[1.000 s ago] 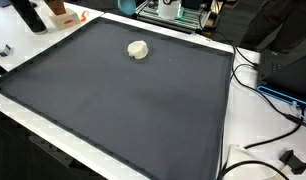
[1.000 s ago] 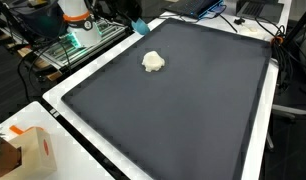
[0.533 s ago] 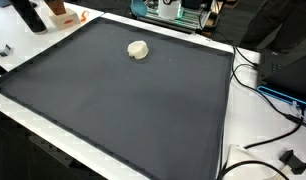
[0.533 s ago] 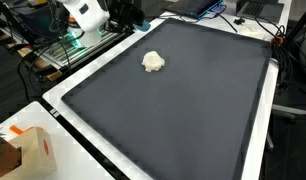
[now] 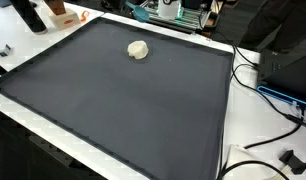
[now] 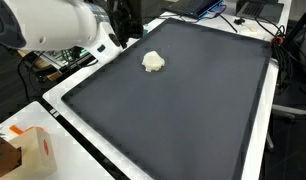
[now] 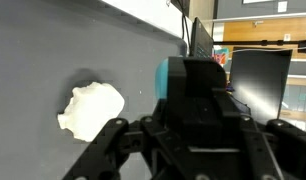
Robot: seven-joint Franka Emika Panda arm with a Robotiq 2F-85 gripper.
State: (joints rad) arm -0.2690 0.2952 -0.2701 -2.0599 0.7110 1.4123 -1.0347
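Note:
A cream-coloured lump [image 5: 139, 49] [image 6: 153, 61] lies on the dark mat [image 5: 123, 120] [image 6: 193, 110] near its far edge. In the wrist view the lump [image 7: 91, 110] sits to the left of my gripper [image 7: 193, 165], apart from it. The black gripper body with the teal spoon it holds fills the lower middle of that view. Its linkages are spread wide; the fingertips are in frame. In an exterior view the white arm [image 6: 48, 25] bulks large at the top left. The gripper [image 6: 121, 35] hangs over the mat's edge beside the lump.
An orange-and-white box [image 6: 28, 150] stands at the table's near corner. Cables [image 5: 278, 105] trail off the mat's side. An electronics rack [image 5: 178, 12] stands behind the table, and dark monitors [image 7: 258, 85] show beyond the mat.
The white arm has swung into an exterior view and now fills its top left. The teal spoon has come down with the gripper. The lump has not moved.

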